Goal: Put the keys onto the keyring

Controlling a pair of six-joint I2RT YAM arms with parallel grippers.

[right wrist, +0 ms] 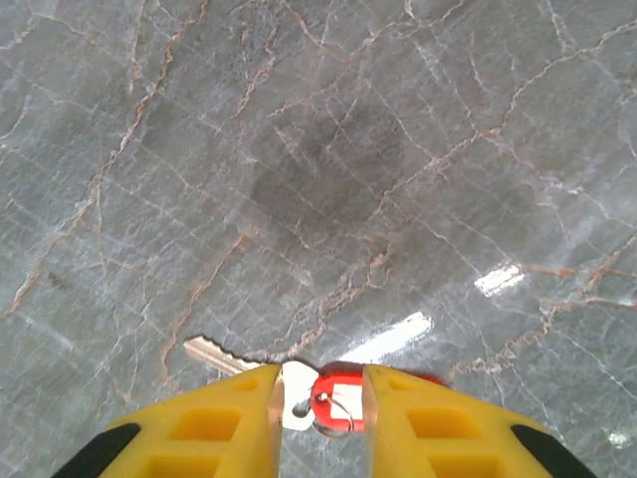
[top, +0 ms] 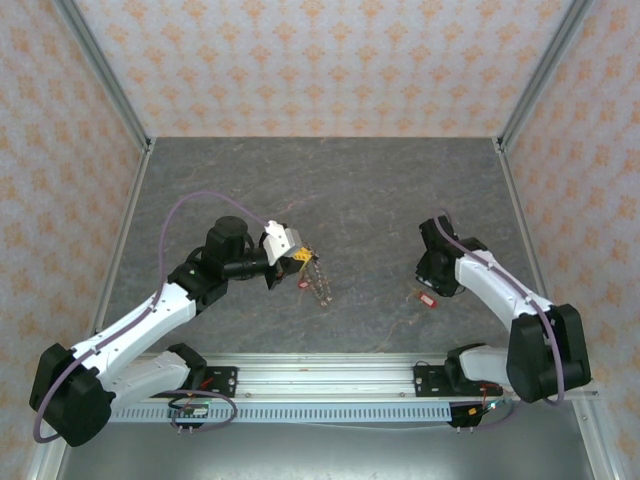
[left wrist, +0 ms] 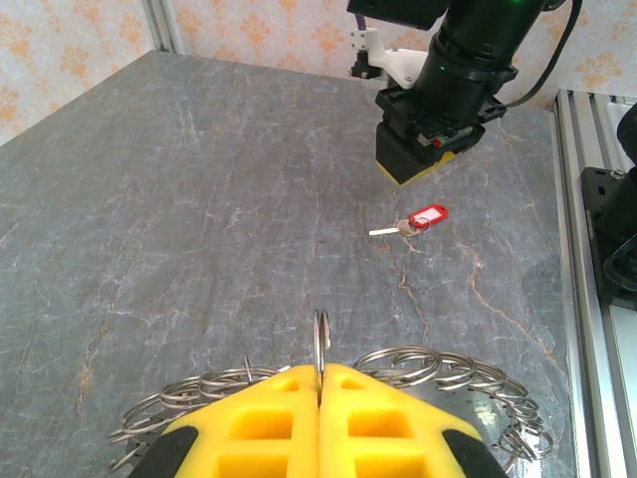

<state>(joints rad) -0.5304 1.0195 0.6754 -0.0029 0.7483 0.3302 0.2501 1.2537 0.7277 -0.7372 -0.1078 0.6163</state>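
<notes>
Grey marbled table (top: 380,200) with pale walls (top: 320,60) patterned in orange on three sides. Two robot arms are mounted at the near edge. One keyring (top: 319,281) and one key (top: 428,298) are visible.

From above, the left arm reaches in toward the middle of the table, forearm low and angled to the right. The left gripper (top: 298,258) has its yellow fingers pressed together, pinching the keyring. Its wrist camera shows the fingertips closed on one upright loop (left wrist: 320,344), with the rest of the keyring (left wrist: 418,363), a chain of many small linked silver loops, hanging curved to both sides of the left gripper (left wrist: 320,373).

The right arm bends at the elbow and points its right gripper (top: 434,283) down at the table, right of centre and well apart from the keyring. Its fingers are spread. The right wrist camera shows the right gripper (right wrist: 317,376) straddling the key (right wrist: 214,353): the head and its one red tag (right wrist: 333,378) sit between the fingertips, while the blade sticks out to the left, flat on the table.
</notes>
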